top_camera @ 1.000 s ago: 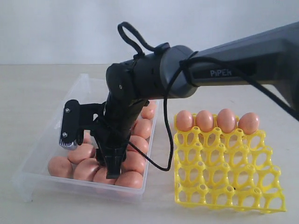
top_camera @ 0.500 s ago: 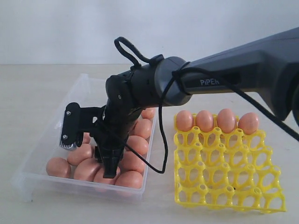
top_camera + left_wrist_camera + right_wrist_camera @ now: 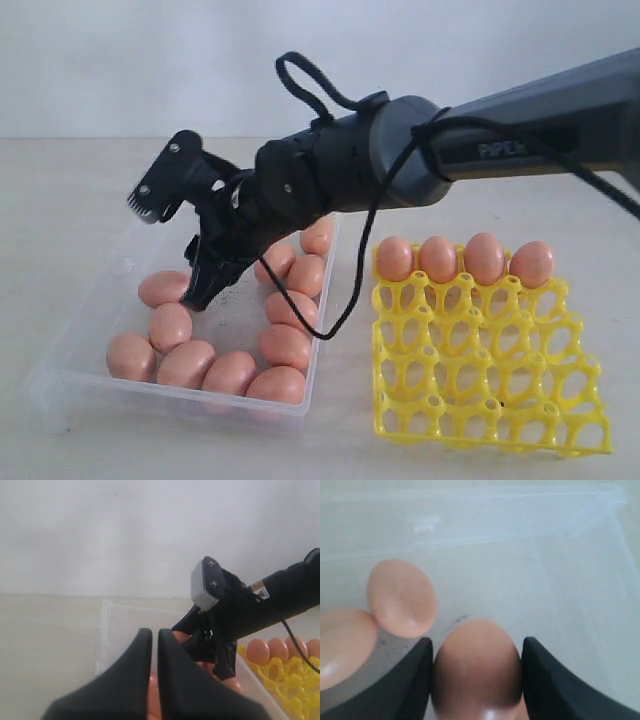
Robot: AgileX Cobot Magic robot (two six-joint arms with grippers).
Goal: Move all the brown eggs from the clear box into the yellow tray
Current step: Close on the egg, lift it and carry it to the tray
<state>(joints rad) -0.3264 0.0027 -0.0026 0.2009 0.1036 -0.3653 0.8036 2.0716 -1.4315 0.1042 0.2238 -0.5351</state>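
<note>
Where they lie, the brown eggs [image 3: 286, 345] look smooth, matte.

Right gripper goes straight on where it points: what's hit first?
Likely the clear box's bare floor, the held brown egg touching before the right gripper; the loose egg lies off to one side.

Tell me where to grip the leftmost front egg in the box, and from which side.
Come straight down from above on the egg and close across its narrow middle, one finger toward the front wall of the box, one toward the back. It lies on its side, long axis roughly crosswise, with a neighbour egg against its right end, so front and back look freer.
</note>
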